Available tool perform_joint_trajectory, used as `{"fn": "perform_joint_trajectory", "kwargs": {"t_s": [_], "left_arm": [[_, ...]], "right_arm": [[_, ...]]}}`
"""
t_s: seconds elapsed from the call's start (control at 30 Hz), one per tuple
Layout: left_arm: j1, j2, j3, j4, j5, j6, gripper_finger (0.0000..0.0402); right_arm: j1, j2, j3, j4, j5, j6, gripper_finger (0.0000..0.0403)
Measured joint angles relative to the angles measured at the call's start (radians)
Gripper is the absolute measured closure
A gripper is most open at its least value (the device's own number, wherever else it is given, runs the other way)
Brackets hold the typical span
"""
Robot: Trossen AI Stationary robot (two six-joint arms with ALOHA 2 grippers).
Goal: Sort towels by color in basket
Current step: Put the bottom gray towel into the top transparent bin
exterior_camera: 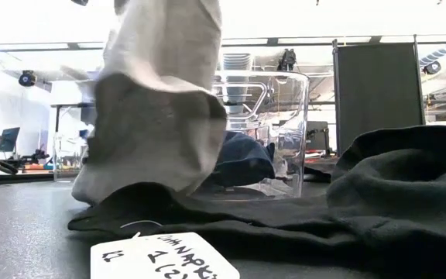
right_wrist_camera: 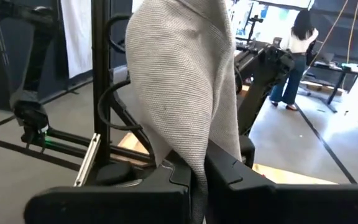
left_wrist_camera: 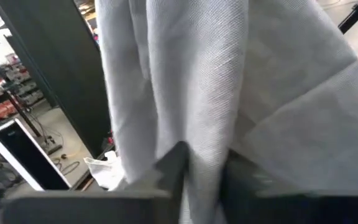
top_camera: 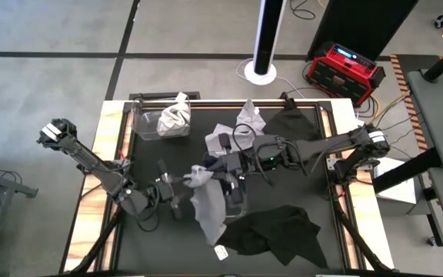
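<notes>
A light grey towel (top_camera: 208, 201) hangs at the table's middle, held up between both grippers. My left gripper (top_camera: 181, 183) is shut on its upper left part, and my right gripper (top_camera: 228, 168) is shut on its upper right part. Behind it in the low view stands a clear basket (exterior_camera: 273, 132) with a navy towel (exterior_camera: 242, 159) inside. A second clear basket (top_camera: 154, 125) at the far left holds a pale towel (top_camera: 177, 114). A black towel (top_camera: 279, 231) lies spread near the front edge. My left gripper pinches a bunched fold of the grey towel (left_wrist_camera: 205, 146) between its two fingers; the cloth rises in several folds beyond them. My right gripper pinches the grey towel's gathered upper part (right_wrist_camera: 194, 152) between its two fingers. The towel hangs down, and its lower end (exterior_camera: 122, 182) reaches the black towel.
Another black towel (top_camera: 292, 123) and two grey ones (top_camera: 248, 118) (top_camera: 220, 138) lie at the far side. A white label (top_camera: 221, 251) lies near the front edge. A red box (top_camera: 344, 71) and a white pole base (top_camera: 261, 73) stand on the floor beyond the table.
</notes>
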Motion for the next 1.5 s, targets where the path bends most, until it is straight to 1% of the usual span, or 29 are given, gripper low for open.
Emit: {"fn": "perform_joint_trajectory", "kwargs": {"t_s": [0.03,0.07,0.1,0.2,0.27,0.33,0.4,0.53,0.6,0.7,0.8,0.87,0.93,1.0,1.07,1.17,1.2,1.27,1.33,1.4,1.5], "left_arm": [[0.001,0.0,0.0,0.001,-0.003,0.011,0.0379],[0.001,0.0,0.0,0.003,-0.004,0.017,0.0388],[0.0,-0.001,0.0,0.005,-0.004,0.021,0.0387],[-0.007,-0.006,0.002,0.02,-0.016,0.007,0.0363],[-0.015,-0.01,0.006,0.02,-0.02,0.004,0.034],[-0.025,-0.015,0.007,0.017,-0.02,0.002,0.0312],[-0.039,-0.02,0.012,-0.001,-0.019,0.0,0.0275],[-0.068,-0.025,0.022,-0.038,-0.02,-0.003,0.0187],[-0.073,-0.027,0.022,-0.039,-0.043,-0.003,0.0138],[-0.071,-0.028,0.022,-0.063,-0.075,0.0,0.008],[-0.072,-0.028,0.022,-0.067,-0.076,0.0,0.0039],[-0.06,-0.028,0.022,-0.065,-0.079,0.0,0.0025],[-0.033,-0.024,0.022,-0.059,-0.105,0.0,0.002],[-0.004,-0.019,0.022,-0.059,-0.104,0.0,0.0022],[0.036,-0.013,0.021,-0.056,-0.04,0.0,0.0027],[0.095,-0.001,0.021,-0.027,0.115,0.032,0.0037],[0.11,0.005,0.021,-0.01,0.143,0.05,0.0041],[0.126,0.013,0.021,0.014,0.156,0.087,0.0052],[0.129,0.022,0.021,0.025,0.169,0.115,0.0073],[0.13,0.035,0.021,0.025,0.211,0.13,0.0105],[0.128,0.052,0.021,0.031,0.315,0.158,0.0178]], "right_arm": [[0.0,0.0,0.0,0.0,-0.001,0.003,0.0394],[0.001,0.0,0.0,-0.003,-0.006,0.004,0.0394],[0.002,0.0,0.0,-0.008,-0.022,0.005,0.0394],[0.003,0.0,0.0,-0.017,-0.081,0.027,0.0394],[0.003,0.0,0.0,-0.029,-0.09,0.039,0.0394],[0.003,-0.001,0.0,-0.053,-0.093,0.049,0.0394],[0.002,-0.001,0.0,-0.079,-0.091,0.05,0.0394],[0.002,-0.001,0.0,-0.1,-0.086,0.063,0.0394],[0.002,-0.001,0.0,-0.103,-0.086,0.064,0.0394],[0.002,-0.001,0.0,-0.106,-0.064,0.063,0.0394],[0.002,-0.001,0.0,-0.106,-0.061,0.063,0.0394],[0.002,-0.001,0.001,-0.106,-0.06,0.063,0.0394],[0.002,-0.001,0.001,-0.106,-0.06,0.063,0.0394],[0.002,-0.001,0.001,-0.106,-0.06,0.058,0.0394],[0.002,-0.001,0.001,-0.106,-0.06,0.055,0.0394],[0.002,-0.001,0.001,-0.103,-0.059,0.055,0.0394],[0.002,-0.001,0.001,-0.102,-0.059,0.052,0.0394],[0.002,-0.001,0.001,-0.101,-0.059,0.05,0.0394],[0.002,-0.001,0.001,-0.092,-0.059,0.048,0.0394],[0.002,-0.001,0.001,-0.071,-0.058,0.038,0.0394],[0.0,-0.001,0.001,-0.025,-0.057,0.017,0.0394]]}}
